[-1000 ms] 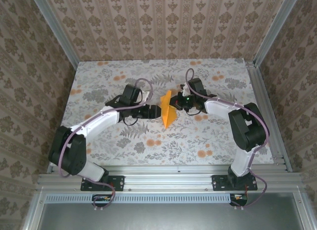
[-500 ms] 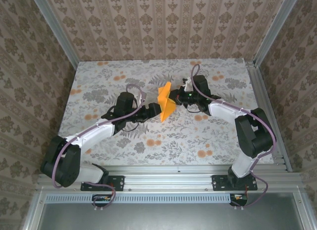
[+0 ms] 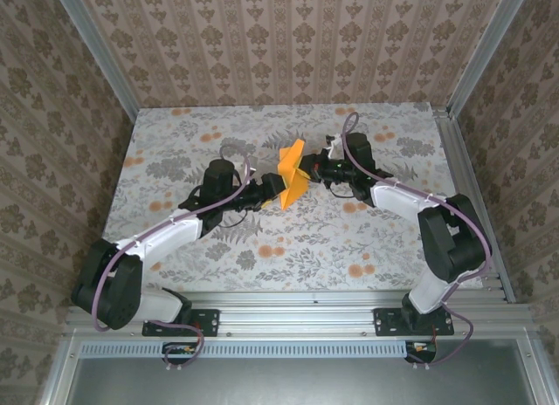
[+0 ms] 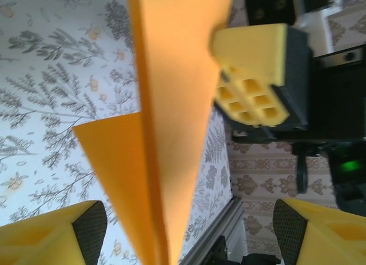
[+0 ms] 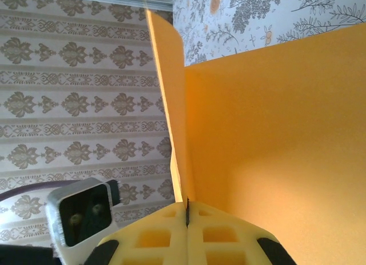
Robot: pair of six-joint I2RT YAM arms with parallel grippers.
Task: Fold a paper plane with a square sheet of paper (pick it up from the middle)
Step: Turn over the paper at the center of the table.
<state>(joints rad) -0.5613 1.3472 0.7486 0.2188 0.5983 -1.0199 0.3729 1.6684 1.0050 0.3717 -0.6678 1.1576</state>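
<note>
The square sheet of paper (image 3: 291, 174), bright orange, is folded into a pointed paper plane shape and held up above the middle of the table. My right gripper (image 5: 187, 213) is shut on its centre fold, with the wings (image 5: 274, 128) spreading away from the pads. In the left wrist view the long orange wedge (image 4: 171, 105) runs down between my open left gripper's (image 4: 186, 219) fingers (image 4: 51, 233) without touching them. The right gripper's yellow fingers (image 4: 251, 65) pinch the wedge's far side. From above, the left gripper (image 3: 271, 188) sits just left of the paper and the right gripper (image 3: 312, 171) just right of it.
Grey floral cloth (image 3: 306, 239) covers the table. Aluminium rails (image 3: 463, 187) edge it on the right and front, and patterned walls (image 3: 288, 47) stand close on three sides. Both arms meet over the centre, their cables (image 3: 349, 130) looping above them.
The right gripper has carried the paper a little towards the back of the table. The left gripper's jaws have opened somewhat wider, and the left gripper has risen a little.
</note>
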